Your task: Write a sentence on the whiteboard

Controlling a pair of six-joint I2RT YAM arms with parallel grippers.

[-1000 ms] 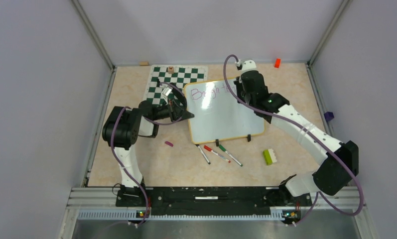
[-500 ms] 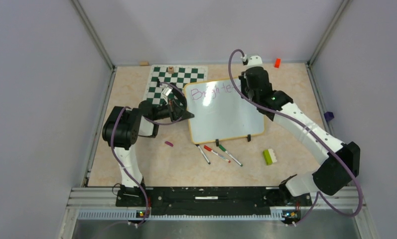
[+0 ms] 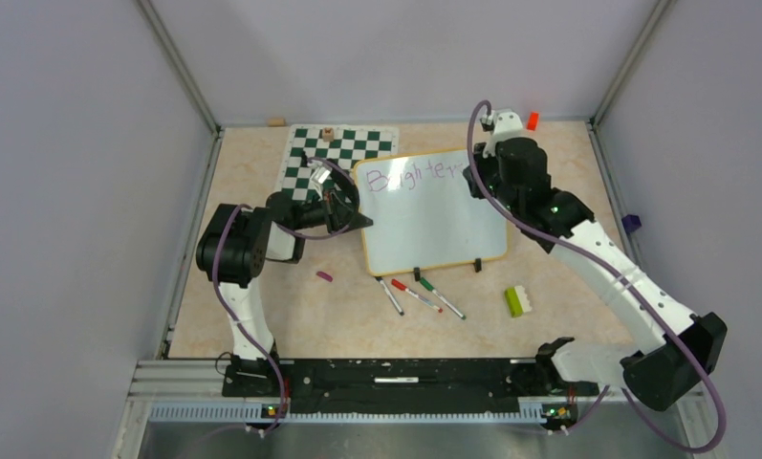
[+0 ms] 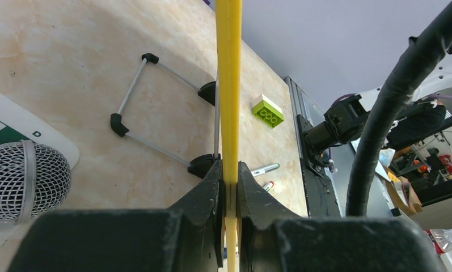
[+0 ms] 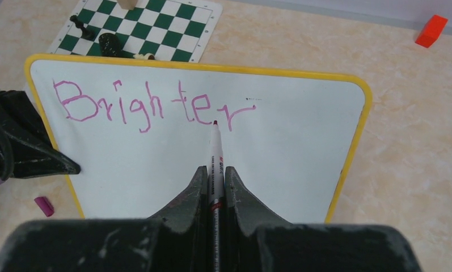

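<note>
Writing the sentence (image 5: 150, 105): only the first word, "Brighter", is on the whiteboard (image 3: 434, 225).
The board sits in the middle of the table, just beside the chess mat (image 3: 358, 143). The left gripper (image 4: 229, 170) pinches its yellow rim tight. The right gripper (image 5: 215, 173) squeezes a marker (image 5: 214, 147), its purple tip right by the last letters. One word is no sentence, so I think most of the writing is left.
</note>
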